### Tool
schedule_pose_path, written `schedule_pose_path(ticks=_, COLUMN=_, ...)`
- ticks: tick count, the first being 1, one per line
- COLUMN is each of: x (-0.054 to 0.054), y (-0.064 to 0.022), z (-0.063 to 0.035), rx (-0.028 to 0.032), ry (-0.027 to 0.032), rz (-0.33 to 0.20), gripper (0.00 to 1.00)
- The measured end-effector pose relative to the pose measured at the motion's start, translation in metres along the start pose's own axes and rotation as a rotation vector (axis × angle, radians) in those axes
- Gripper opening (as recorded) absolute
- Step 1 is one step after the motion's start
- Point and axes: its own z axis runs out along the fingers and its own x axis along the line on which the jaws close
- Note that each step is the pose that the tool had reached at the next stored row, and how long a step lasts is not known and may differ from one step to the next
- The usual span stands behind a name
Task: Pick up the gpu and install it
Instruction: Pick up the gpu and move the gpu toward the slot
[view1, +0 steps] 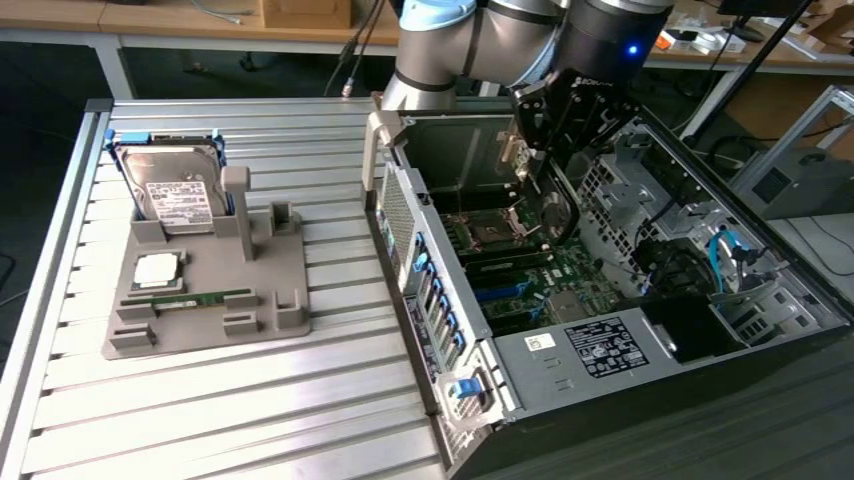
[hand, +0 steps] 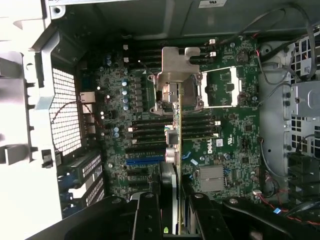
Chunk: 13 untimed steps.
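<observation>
Silver-walled computer case (view1: 400, 215), side open, on the desk (view1: 200, 400): which stage of the task is shown? — READER

LEGEND: Pick-up complete, installation not. The gripper (hand: 176, 207) is at the open top of the case, above the motherboard (hand: 235, 145). Its fingers (hand: 147, 212) are closed narrowly on the gpu (hand: 176, 145), one on each face of the card. The card stands on edge within the case, over the middle of the motherboard. By its look it hangs clear of the sockets, so the seating is judged not yet done.

READER: What does each view add?

LEGEND: Wrist view: the card edge-on between the fingers. Beneath it lies the row of expansion slots, among them a blue slot (hand: 145, 161), and beyond the card the processor socket (hand: 220, 90). Whether the card's lower edge touches any slot cannot be told, since this view looks straight down the card. Exterior view: the arm (view1: 467, 40) enters the case through its open side. Outside the case, on the desk, a grey holder (view1: 274, 310) carries a hard drive (view1: 174, 195), a processor (view1: 158, 268) and a memory stick (view1: 194, 298). From this side the gripper's dark housing sits high, at the open top of the case, and covers the hold on the card.
</observation>
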Motion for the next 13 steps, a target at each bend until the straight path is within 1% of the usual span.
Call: schedule_pose_path(ticks=13, x=-0.013, y=0.0010, z=0.0030, rx=0.0028, ry=-0.0001, rz=0.000, gripper=0.27)
